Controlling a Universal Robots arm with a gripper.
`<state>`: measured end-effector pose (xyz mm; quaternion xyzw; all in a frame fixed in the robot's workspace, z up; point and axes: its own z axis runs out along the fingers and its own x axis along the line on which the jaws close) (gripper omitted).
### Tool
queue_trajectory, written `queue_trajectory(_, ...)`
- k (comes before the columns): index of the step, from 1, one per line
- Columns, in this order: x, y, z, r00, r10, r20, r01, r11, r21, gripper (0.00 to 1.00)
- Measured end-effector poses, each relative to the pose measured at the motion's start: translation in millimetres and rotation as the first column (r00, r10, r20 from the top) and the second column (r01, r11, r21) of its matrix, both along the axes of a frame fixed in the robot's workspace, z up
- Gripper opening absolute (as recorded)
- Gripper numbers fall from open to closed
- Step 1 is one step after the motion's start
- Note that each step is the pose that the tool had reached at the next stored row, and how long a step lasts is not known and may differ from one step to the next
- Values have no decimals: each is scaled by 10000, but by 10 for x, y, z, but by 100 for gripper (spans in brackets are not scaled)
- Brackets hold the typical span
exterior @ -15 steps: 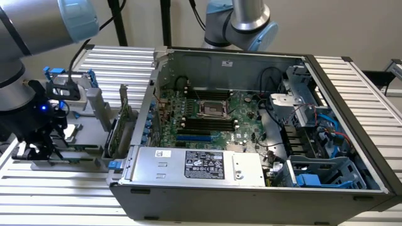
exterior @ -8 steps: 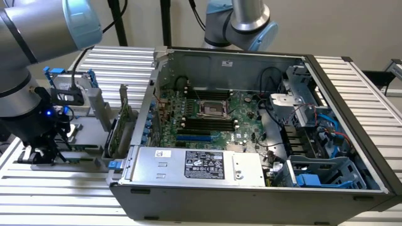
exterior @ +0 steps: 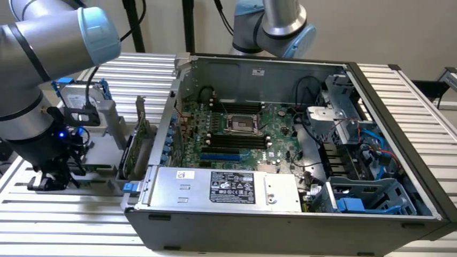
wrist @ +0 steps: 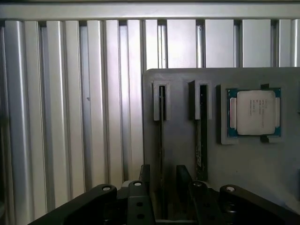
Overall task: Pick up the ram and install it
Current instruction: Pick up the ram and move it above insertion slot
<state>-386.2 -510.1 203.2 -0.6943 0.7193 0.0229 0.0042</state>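
Two ram sticks stand on edge in the slots of a grey holder [wrist: 183, 140]. One ram stick [wrist: 161, 126] runs between my fingertips. The other ram stick [wrist: 201, 136] is one slot over, toward the processor. My gripper [wrist: 163, 177] is open, with one dark finger [wrist: 145, 176] on each side of the first stick and a gap on both sides. In the exterior view, my gripper [exterior: 50, 179] hangs low over the holder [exterior: 96, 171], at the exterior view's left of the open computer case [exterior: 286, 160]. The black memory slots [exterior: 236, 141] on the motherboard look bare.
A square silver processor [wrist: 255, 112] lies in a recess of the holder beside the sticks. A green expansion card [exterior: 136, 144] stands between holder and case, with a hard drive [exterior: 75, 96] behind. Ribbed aluminium table [wrist: 70, 117] surrounds the holder. A second arm [exterior: 275, 27] stands behind the case.
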Motion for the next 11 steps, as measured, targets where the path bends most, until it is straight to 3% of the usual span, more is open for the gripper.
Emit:
queue_trajectory(4, 1, -1, -68, 10000, 11, 1, -11, 10000, 0, 36)
queue_trajectory(11, 1, 1, -78, 10000, 11, 2, -11, 10000, 1, 34)
